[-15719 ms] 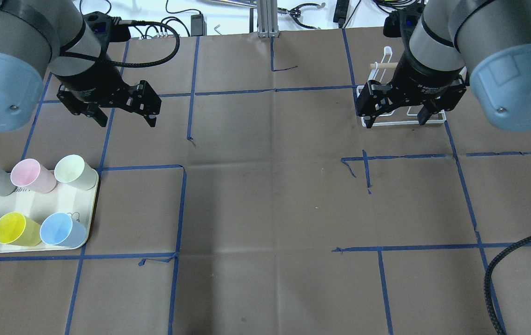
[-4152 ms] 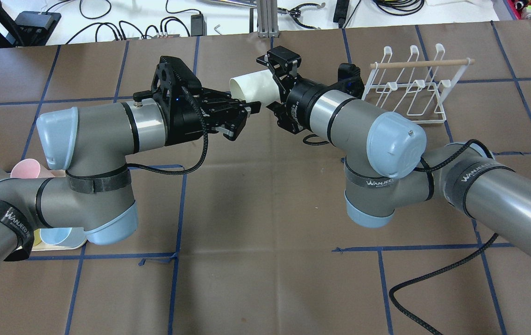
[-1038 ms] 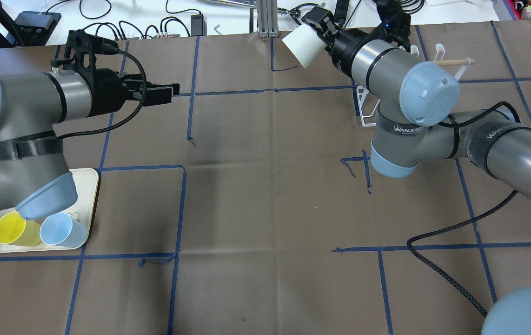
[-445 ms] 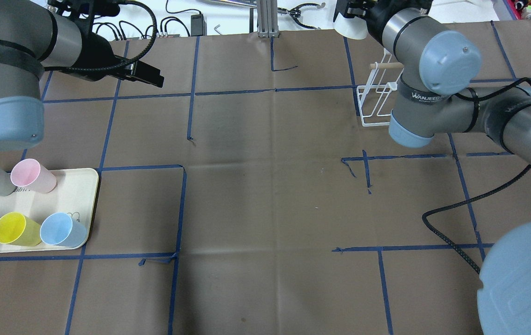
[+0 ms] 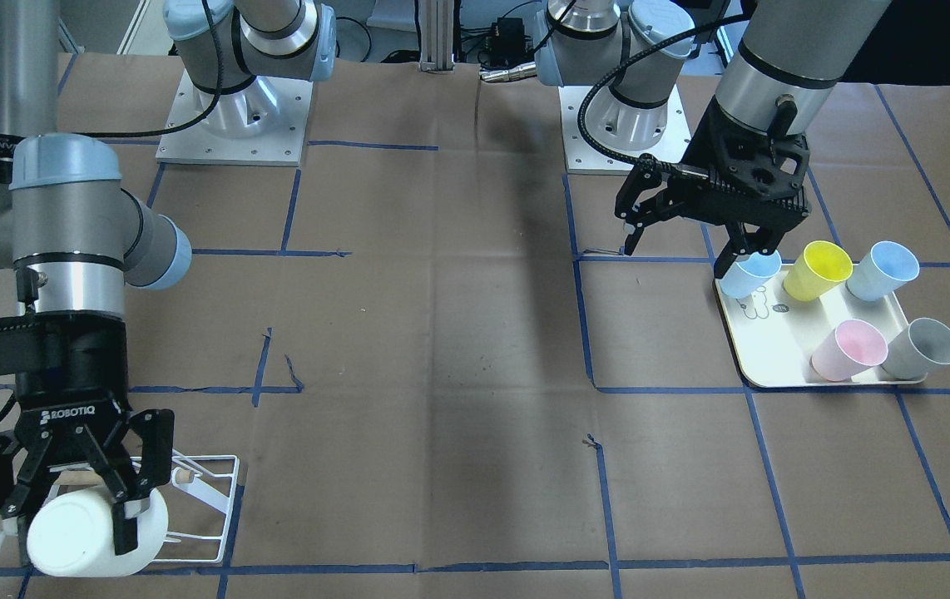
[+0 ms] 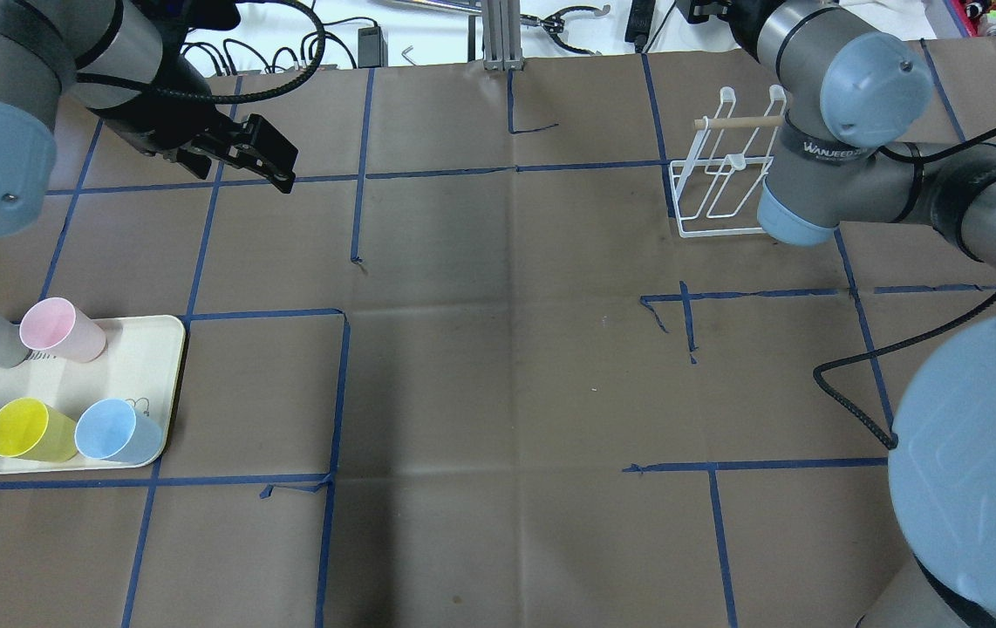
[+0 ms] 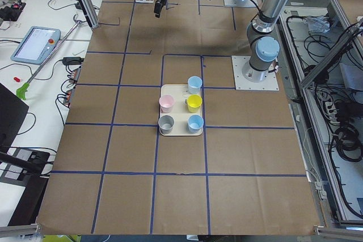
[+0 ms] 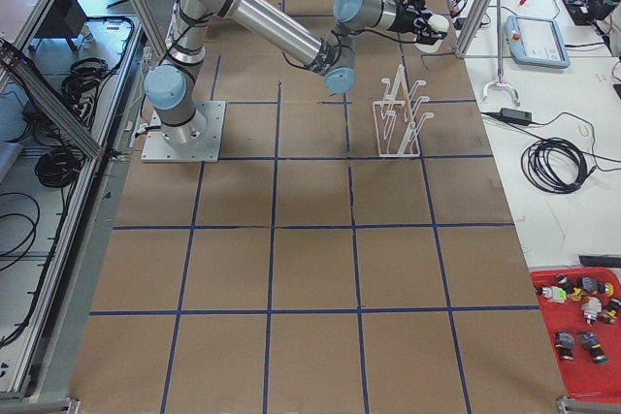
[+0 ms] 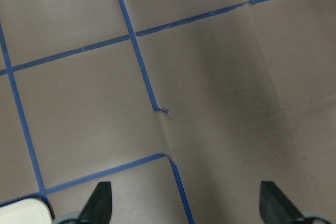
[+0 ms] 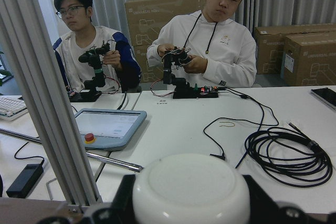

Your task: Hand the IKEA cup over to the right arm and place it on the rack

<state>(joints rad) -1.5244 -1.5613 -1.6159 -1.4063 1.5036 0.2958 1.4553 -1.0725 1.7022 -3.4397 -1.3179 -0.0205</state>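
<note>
Sideways, plain white cup (image 5: 86, 539) in right claw (image 5: 67, 522).

The cup (image 5: 76, 549) in the right claw (image 5: 67, 531) is white; that claw is black, lettered ROBOTIQ in white. Beside it the rack (image 5: 213, 491) is white wire, its dowel (image 6: 738, 124) pale wood. Toward the black left claw (image 5: 676, 256), a cream tray (image 5: 774, 353) with a small dark drawing bears a pale-blue tumbler (image 5: 754, 274), yellow tumbler (image 5: 818, 268), blue tumbler (image 5: 883, 268), pink tumbler (image 5: 849, 348) and grey tumbler (image 5: 924, 348). The table (image 5: 442, 333) is brown, gridded in blue tape.
</note>
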